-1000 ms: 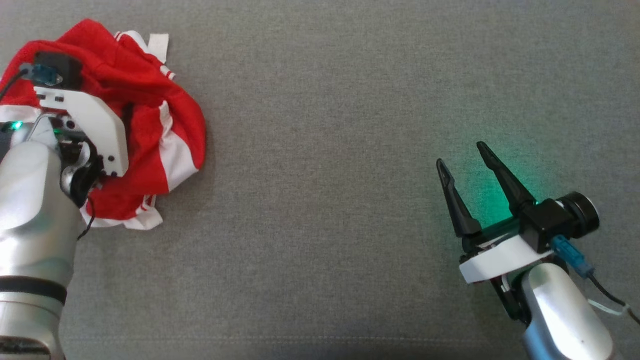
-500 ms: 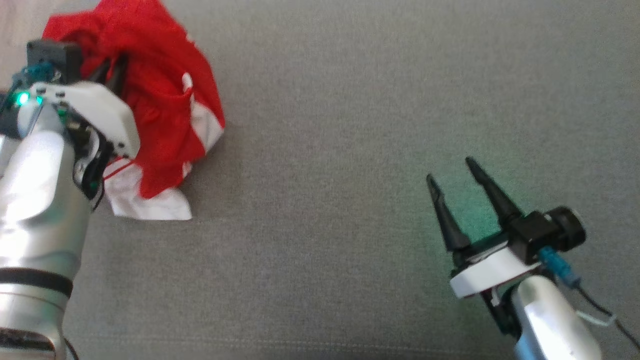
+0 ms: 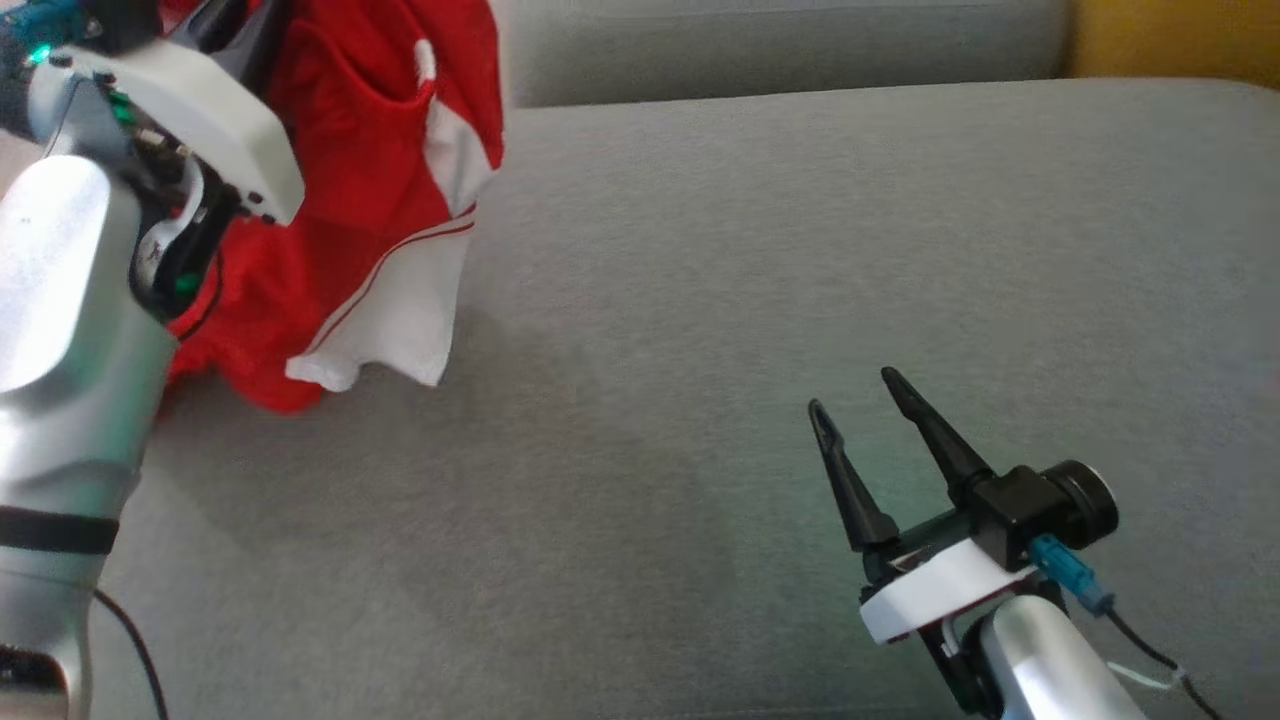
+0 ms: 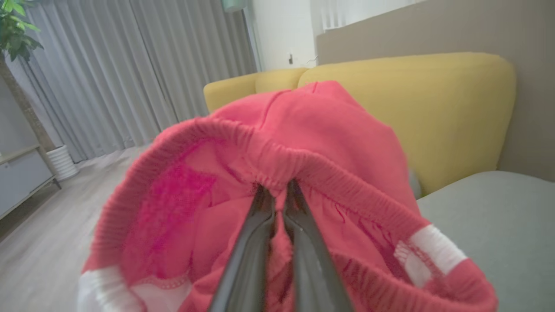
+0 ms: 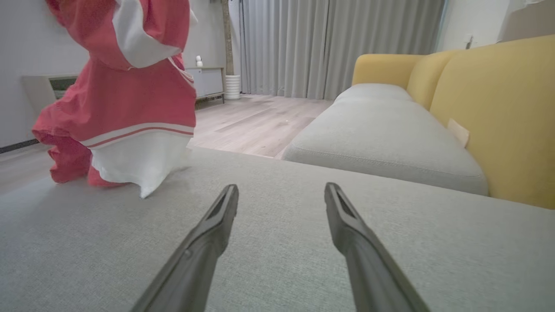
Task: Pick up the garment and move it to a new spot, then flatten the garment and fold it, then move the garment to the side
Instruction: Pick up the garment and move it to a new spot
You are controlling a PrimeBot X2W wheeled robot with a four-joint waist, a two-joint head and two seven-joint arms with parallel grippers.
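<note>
At the far left, the left gripper (image 4: pixel 277 188) is clamped on the elastic waistband of the red-and-white shorts (image 3: pixel 370 170), which hang bunched over the grey sofa cushion (image 3: pixel 700 300). At the near right, the right gripper (image 3: pixel 850 390) hovers with fingers apart, holding nothing.

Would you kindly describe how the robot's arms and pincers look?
The right pincer and left pincer each have two tapering dark fingers on a white mount. The left forearm, silver like the right forearm, carries a black band. A blue connector and black cable leave the right wrist.
</note>
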